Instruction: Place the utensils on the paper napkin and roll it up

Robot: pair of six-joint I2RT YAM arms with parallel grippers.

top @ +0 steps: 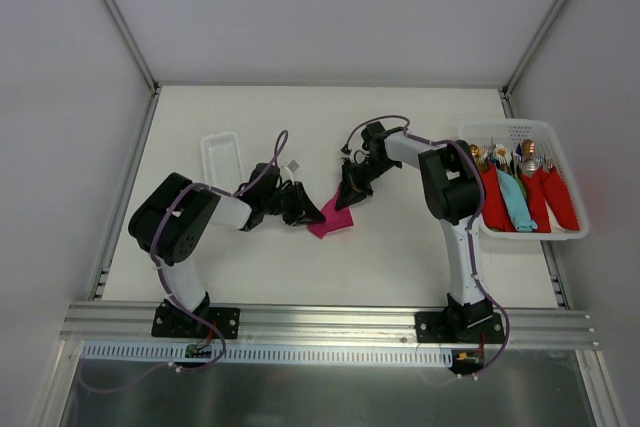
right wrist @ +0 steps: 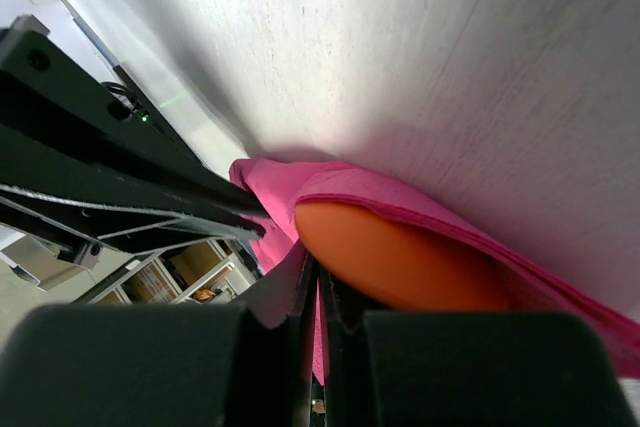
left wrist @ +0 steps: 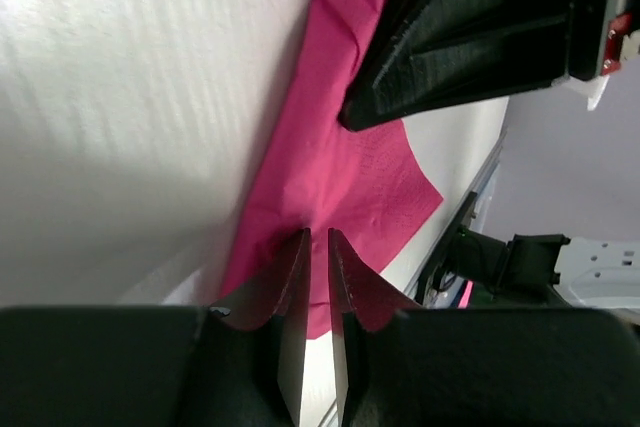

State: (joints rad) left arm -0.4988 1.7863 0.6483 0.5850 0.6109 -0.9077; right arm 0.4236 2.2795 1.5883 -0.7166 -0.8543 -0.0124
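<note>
The paper napkin (top: 330, 220) is a thin magenta-pink sheet, creased and folded over on itself; it lies on the white counter (top: 400, 257) between the left jaws and the right jaws. In the right wrist view its fold wraps the round, glossy orange bowl of the spoon (right wrist: 400, 259), just beside the tips of the right jaws; the handle is hidden under the paper.

The left arm (top: 215, 209) reaches low over the counter from a folded elbow, its wrist turned sideways; its jaws stand nearly together with only a narrow slit, and the fingertips (left wrist: 298, 272) are closing on the napkin's near edge where the creases gather. The right arm (top: 420, 152) bends back toward the centre with its wrist angled down; its jaws are pressed together on a pink fold, right against the spoon's bowl. The two sets of jaws face each other, near but apart.

Behind the left jaws lies a white tray (top: 222, 159); well off behind the right jaws a white basket (top: 575, 232) holds red bundles (top: 492, 202) and a teal bundle (top: 517, 205).
</note>
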